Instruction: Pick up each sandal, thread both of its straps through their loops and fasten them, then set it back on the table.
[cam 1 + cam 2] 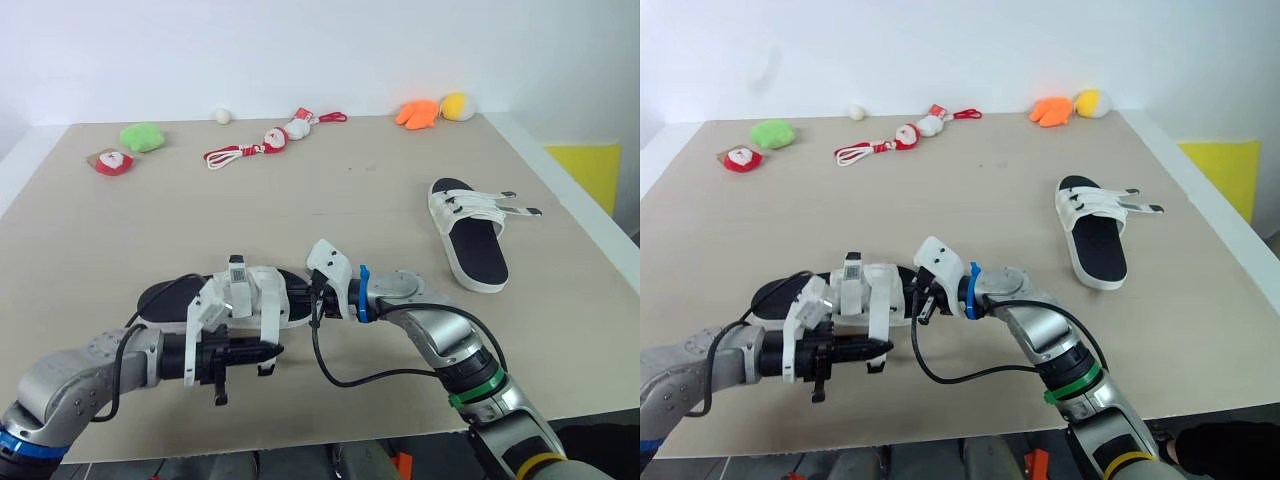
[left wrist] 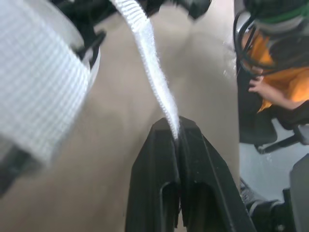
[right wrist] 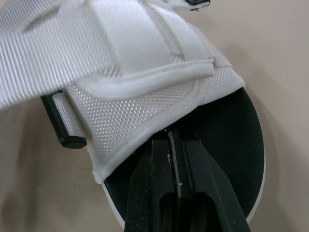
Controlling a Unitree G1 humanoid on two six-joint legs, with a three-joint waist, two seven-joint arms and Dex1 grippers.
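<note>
One sandal (image 1: 165,296), black-soled with white straps, lies low over the near part of the table (image 1: 330,200) between my two grippers. My left gripper (image 1: 274,352) is shut on the end of one white strap (image 2: 150,58), which runs taut from the fingertips up to the sandal. My right gripper (image 3: 170,139) is shut on nothing, its tips on the sandal's black insole beside the white upper (image 3: 145,116), next to a black loop (image 3: 63,126). The second sandal (image 1: 470,238) lies flat at the right of the table, its two strap ends sticking out sideways.
Small toys line the far edge: a green plush (image 1: 143,137), a red figure (image 1: 113,161), a red-and-white cord with figures (image 1: 265,143), a white ball (image 1: 222,116), an orange toy (image 1: 417,113) and a yellow toy (image 1: 457,106). A person in orange (image 2: 285,87) sits off the near edge of the table.
</note>
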